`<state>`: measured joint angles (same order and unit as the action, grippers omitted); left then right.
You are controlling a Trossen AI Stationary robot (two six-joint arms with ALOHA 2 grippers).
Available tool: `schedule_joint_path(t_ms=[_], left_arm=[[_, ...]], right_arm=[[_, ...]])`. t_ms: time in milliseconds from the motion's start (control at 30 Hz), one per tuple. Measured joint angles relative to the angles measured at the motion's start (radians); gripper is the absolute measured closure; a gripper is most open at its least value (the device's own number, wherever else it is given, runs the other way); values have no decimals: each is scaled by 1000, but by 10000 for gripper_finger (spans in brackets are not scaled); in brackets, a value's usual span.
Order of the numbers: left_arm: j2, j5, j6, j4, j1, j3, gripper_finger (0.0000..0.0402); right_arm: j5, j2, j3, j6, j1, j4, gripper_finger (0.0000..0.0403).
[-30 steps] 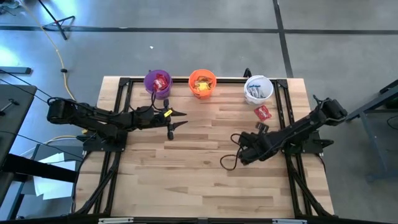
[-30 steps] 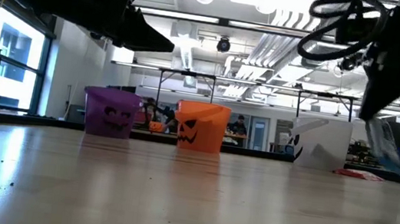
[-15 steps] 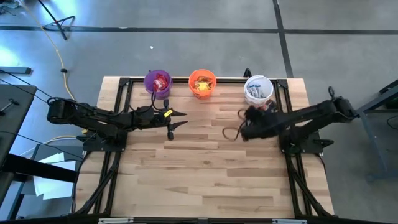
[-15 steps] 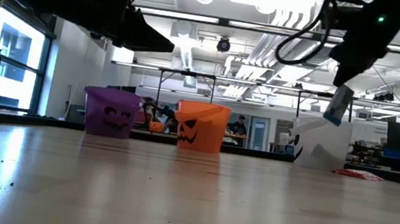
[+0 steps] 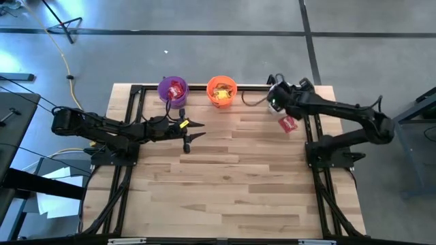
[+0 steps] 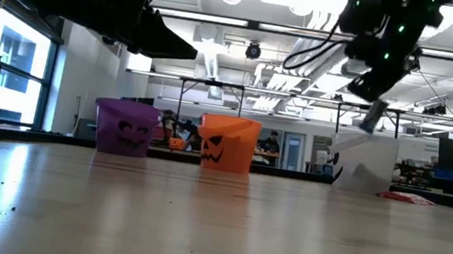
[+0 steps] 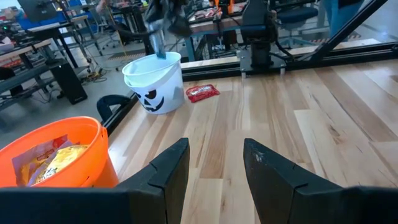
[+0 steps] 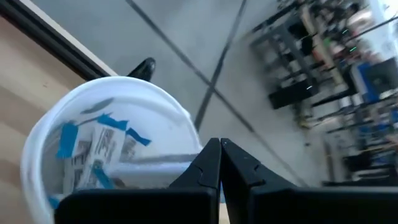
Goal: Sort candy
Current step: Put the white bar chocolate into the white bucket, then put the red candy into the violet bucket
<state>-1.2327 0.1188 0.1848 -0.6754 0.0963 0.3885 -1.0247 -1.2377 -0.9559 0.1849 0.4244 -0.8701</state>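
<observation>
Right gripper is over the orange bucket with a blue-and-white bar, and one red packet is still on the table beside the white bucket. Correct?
Not quite. The right gripper is over the white bucket, not the orange bucket; the high view and right wrist view both show this. The rest stands: it holds a blue-and-white bar, and one red packet lies on the table beside the white bucket.

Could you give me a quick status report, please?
Right end effector shut on a blue-and-white bar, above white bucket. Left end effector open, idle. Red packet loose on table.
</observation>
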Motion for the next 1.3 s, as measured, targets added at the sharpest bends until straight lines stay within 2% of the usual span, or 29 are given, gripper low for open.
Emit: schedule_joint_path(t_ms=[200, 267, 400, 500, 700, 867, 1000, 1133, 1300], left_arm=[[0, 0, 0, 0, 0, 0, 261], [0, 0, 0, 0, 0, 0, 261], [0, 0, 0, 0, 0, 0, 261], [0, 0, 0, 0, 0, 0, 261], [0, 0, 0, 3, 0, 0, 261], [0, 0, 0, 28, 0, 0, 261], [0, 0, 1, 28, 0, 0, 261], [0, 0, 1, 28, 0, 0, 261], [0, 0, 2, 28, 0, 0, 261]], right_arm=[[242, 0, 136, -193, 220, 341, 403], [316, 0, 168, -207, 271, 403, 403], [363, 0, 184, -209, 320, 433, 398], [401, 0, 143, -208, 309, 351, 370], [431, 31, 26, -111, 240, 139, 280], [639, 102, 77, 9, 158, 33, 228], [770, 138, 178, 105, 78, 15, 220], [775, 127, 297, 177, 48, 54, 222], [771, 80, 388, 203, 97, 164, 226]])
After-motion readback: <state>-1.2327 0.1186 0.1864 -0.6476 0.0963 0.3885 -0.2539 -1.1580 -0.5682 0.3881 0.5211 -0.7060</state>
